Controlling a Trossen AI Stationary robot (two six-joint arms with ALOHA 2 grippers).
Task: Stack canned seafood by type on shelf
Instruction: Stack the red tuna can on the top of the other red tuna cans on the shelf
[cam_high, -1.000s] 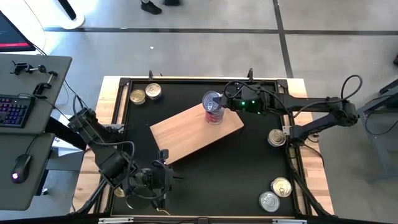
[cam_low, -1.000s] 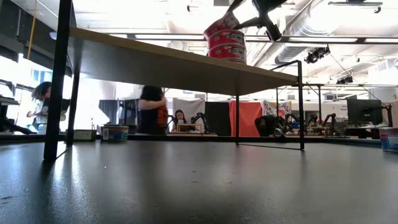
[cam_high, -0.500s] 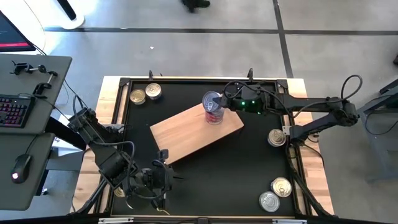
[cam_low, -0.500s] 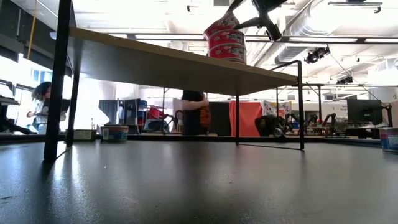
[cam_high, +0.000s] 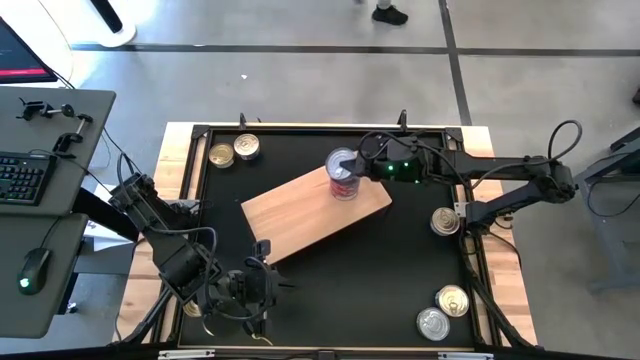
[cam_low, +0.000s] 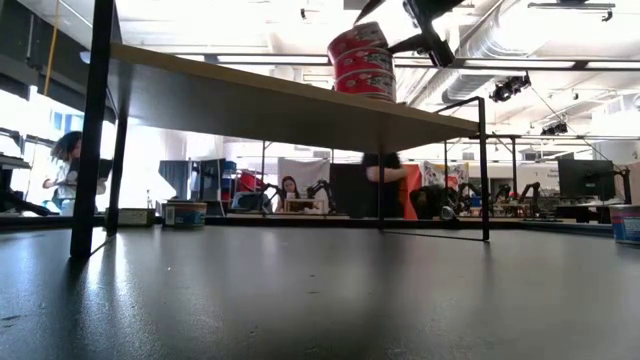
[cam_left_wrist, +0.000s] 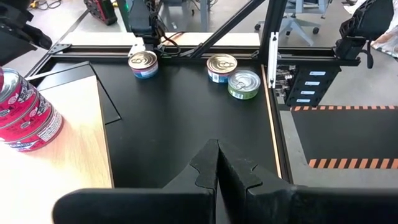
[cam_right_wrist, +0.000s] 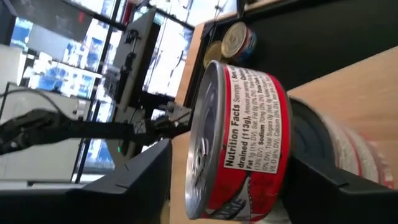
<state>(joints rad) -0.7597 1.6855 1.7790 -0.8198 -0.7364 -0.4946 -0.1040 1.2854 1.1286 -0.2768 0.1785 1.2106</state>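
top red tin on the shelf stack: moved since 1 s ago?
No. In the low view the top red tin was tilted; now it still leans on the stack, judged against the shelf edge.

The light-brown rectangular wooden shelf (cam_high: 315, 213) lies slantwise on the black worktop (cam_high: 400, 260), near its middle; a stack of red-labelled round metal tins (cam_high: 343, 180) stands on the shelf's far right end; two flat round tins (cam_high: 233, 151) sit side by side at the worktop's far left corner; one flat tin (cam_high: 445, 221) rests at the right edge; two more tins (cam_high: 443, 311) lie close together at the near right corner.
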